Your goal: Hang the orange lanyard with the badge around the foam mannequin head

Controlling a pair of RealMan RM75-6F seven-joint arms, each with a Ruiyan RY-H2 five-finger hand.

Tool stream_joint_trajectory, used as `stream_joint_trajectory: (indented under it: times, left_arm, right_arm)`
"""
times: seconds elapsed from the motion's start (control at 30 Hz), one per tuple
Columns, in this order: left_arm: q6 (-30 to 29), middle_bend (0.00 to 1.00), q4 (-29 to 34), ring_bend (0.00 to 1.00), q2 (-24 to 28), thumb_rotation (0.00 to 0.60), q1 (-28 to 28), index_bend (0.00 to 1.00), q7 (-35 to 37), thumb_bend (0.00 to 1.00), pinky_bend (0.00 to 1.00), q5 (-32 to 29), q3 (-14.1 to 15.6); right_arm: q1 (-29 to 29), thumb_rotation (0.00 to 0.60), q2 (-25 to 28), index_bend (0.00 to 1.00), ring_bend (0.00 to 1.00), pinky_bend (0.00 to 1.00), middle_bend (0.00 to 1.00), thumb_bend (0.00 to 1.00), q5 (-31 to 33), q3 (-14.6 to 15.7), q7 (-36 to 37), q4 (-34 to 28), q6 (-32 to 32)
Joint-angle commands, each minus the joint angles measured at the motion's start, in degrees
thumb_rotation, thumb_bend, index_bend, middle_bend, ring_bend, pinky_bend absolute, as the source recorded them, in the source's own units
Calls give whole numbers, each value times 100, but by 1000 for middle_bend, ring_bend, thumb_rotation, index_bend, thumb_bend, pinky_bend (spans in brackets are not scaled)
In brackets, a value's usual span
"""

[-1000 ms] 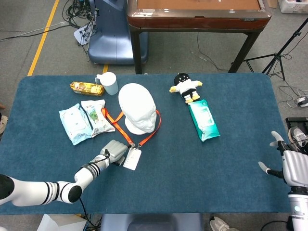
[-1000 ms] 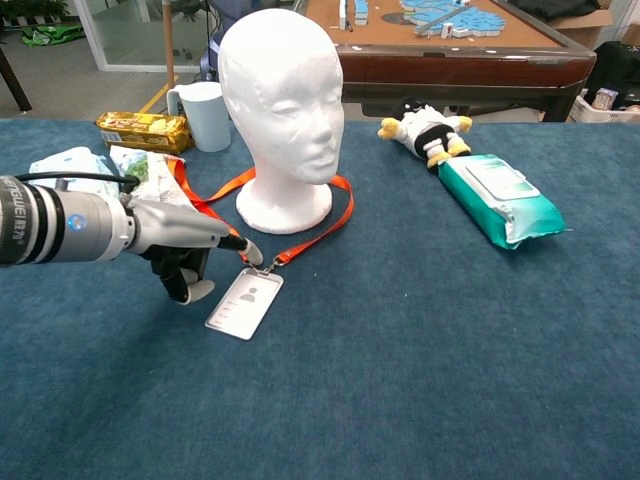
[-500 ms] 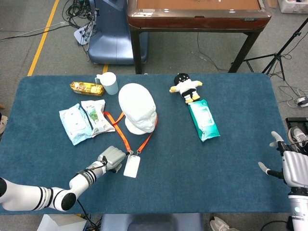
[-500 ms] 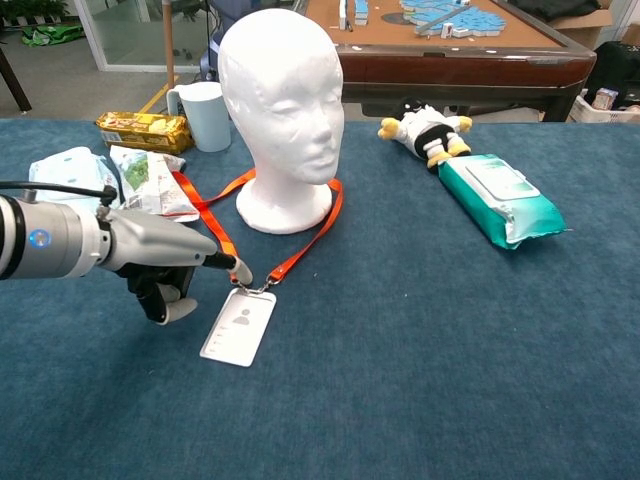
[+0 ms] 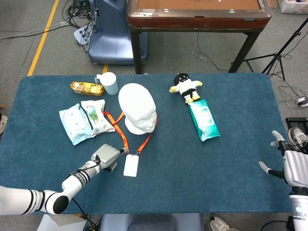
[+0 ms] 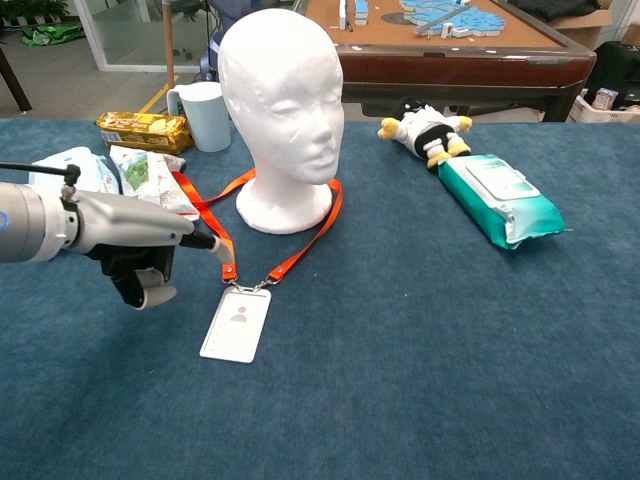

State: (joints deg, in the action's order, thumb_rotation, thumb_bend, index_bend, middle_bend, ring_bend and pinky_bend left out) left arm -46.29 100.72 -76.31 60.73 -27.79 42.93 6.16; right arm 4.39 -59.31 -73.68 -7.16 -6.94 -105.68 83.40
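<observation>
The white foam mannequin head (image 5: 138, 113) (image 6: 280, 110) stands upright mid-table. The orange lanyard (image 5: 124, 139) (image 6: 312, 228) lies on the cloth, looped round the back of the head's base, and both straps run forward to a clip. The white badge (image 5: 130, 165) (image 6: 236, 325) lies flat in front of it. My left hand (image 5: 107, 157) (image 6: 140, 255) rests left of the badge with its fingers curled. One fingertip reaches the left strap, and the hand holds nothing. My right hand (image 5: 288, 166) hovers at the table's right edge with its fingers spread, seen only in the head view.
On the blue table (image 5: 192, 173), two wipe packets (image 5: 84, 120) lie left of the head, with a pale mug (image 5: 109, 83) and a gold snack pack (image 5: 86, 87) behind. A plush toy (image 5: 186, 87) and a teal wipes pack (image 5: 203, 119) lie right.
My left hand pulled the clip and badge toward the front edge, drawing the straps tight against the head's base. It then slid left off the clip, and the badge stayed put.
</observation>
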Motion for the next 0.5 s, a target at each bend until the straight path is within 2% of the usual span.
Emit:
stream_joint_trajectory:
  times: [0.03,0.2,0.5]
  left_arm:
    - [-261,757,217,781,277,600,-287,101,303,363,889,385,-51]
    - [-783,646,443,676,693,600,-772,101,686,317,863,994,-35]
    - [-2415,604,257,628,1126,600,-2036,147,1329,292,790,1930,-14]
  right_arm:
    - [4,600,21,54,354,516,356,181,16,-27,0,-8,11]
    - [-6,600,73,54,354,515,356,181,51,-57,-26,9,33]
    - [34,600,190,66,356,515,356,184,66,-23,218,166,-220]
